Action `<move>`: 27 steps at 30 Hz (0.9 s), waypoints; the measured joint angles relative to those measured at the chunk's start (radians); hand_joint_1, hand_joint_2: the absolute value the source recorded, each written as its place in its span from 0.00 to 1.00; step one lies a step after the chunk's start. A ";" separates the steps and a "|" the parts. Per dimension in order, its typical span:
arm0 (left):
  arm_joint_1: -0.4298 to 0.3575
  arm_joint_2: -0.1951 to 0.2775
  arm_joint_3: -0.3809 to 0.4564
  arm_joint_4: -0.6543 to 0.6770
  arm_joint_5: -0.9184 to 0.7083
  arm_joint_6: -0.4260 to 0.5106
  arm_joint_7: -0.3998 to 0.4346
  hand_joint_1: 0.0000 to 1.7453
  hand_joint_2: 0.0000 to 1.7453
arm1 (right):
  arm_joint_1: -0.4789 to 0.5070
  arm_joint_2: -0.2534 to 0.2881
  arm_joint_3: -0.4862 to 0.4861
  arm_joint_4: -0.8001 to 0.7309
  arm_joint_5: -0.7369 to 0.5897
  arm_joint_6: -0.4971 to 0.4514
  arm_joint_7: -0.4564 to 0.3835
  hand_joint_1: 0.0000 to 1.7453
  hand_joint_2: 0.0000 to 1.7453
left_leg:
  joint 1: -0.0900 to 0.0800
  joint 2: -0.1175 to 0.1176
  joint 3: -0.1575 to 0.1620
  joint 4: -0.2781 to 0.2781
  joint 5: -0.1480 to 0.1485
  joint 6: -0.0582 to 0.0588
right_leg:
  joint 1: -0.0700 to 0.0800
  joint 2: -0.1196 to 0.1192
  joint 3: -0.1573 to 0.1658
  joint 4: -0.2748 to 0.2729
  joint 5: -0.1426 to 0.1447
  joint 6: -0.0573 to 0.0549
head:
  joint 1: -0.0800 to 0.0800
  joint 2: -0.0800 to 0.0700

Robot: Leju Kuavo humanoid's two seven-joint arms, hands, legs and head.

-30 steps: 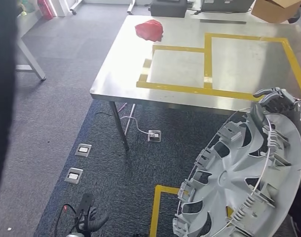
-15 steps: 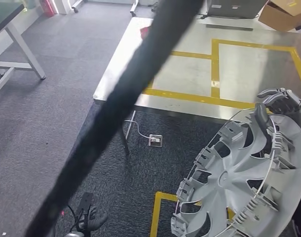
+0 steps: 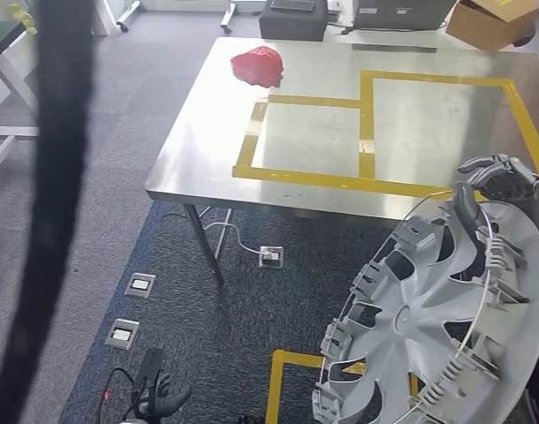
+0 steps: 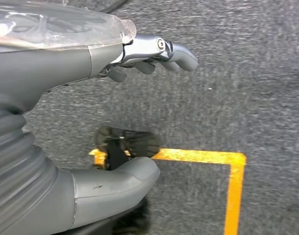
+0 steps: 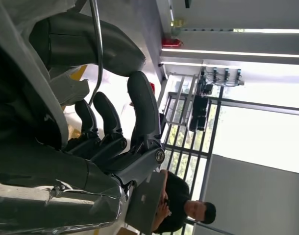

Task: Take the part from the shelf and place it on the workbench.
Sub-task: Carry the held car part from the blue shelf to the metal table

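While the hubcap (image 3: 447, 318) hangs low at the near right, over dark carpet (image 3: 207, 344) and short of the workbench (image 3: 207, 141), the right hand (image 3: 497, 181) grips its far upper rim. In the right wrist view the dark fingers (image 5: 140, 105) curl over that rim against the wire ring. The hubcap's inner side, with its clips and ring, faces the camera, and it is tilted, its lower edge cut off by the picture's bottom.

The left hand (image 4: 148, 54) hangs over the carpet holding nothing, its fingers apart from the thumb (image 4: 114, 178) and only slightly bent.

The workbench's near edge runs just beyond the hubcap's top. Its steel top carries yellow tape (image 3: 363, 115) marking two boxes side by side, both bare inside. A red cloth (image 3: 257, 66) lies at the far left of the top, outside the tape. A cardboard box (image 3: 487, 18) sits at the far right edge.

Below the bench, a white cable (image 3: 237, 234) runs to a floor socket (image 3: 270, 256); two more floor plates (image 3: 130, 309) lie to the left. A yellow tape corner (image 3: 280, 375) marks the carpet just left of the hubcap. A blurred dark band (image 3: 50, 203) crosses the left of the head view. In the right wrist view a person (image 5: 177, 200) sits at a laptop (image 5: 144, 200).
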 joint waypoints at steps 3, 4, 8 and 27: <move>-0.001 0.004 0.000 0.000 0.001 0.000 -0.001 0.00 1.00 | -0.002 0.000 0.000 0.000 -0.001 0.000 -0.001 1.00 1.00 | -0.007 -0.001 0.043 -0.110 0.026 0.011 | 0.004 0.001 0.006 -0.002 -0.015 0.013 | 0.001 0.000; -0.001 0.004 0.000 0.000 0.002 0.000 -0.002 0.00 1.00 | -0.003 0.000 0.000 0.000 -0.002 0.000 -0.001 1.00 1.00 | -0.008 -0.001 0.044 -0.115 0.022 0.013 | 0.004 0.002 0.007 -0.005 -0.018 0.017 | 0.002 0.000; 0.002 0.005 0.000 0.000 0.004 0.001 -0.007 0.00 1.00 | -0.005 -0.001 0.000 -0.003 -0.003 -0.002 -0.004 1.00 1.00 | 0.001 0.000 0.073 -0.131 0.009 0.031 | 0.000 -0.002 -0.032 0.092 -0.071 0.036 | 0.006 0.000; 0.014 -0.048 0.000 0.000 0.002 -0.004 0.021 0.00 1.00 | -0.005 -0.056 -0.009 -0.092 0.053 -0.034 0.163 1.00 1.00 | 0.005 0.001 -0.050 0.197 -0.153 -0.020 | -0.006 -0.002 -0.030 -0.002 0.026 -0.005 | 0.001 0.000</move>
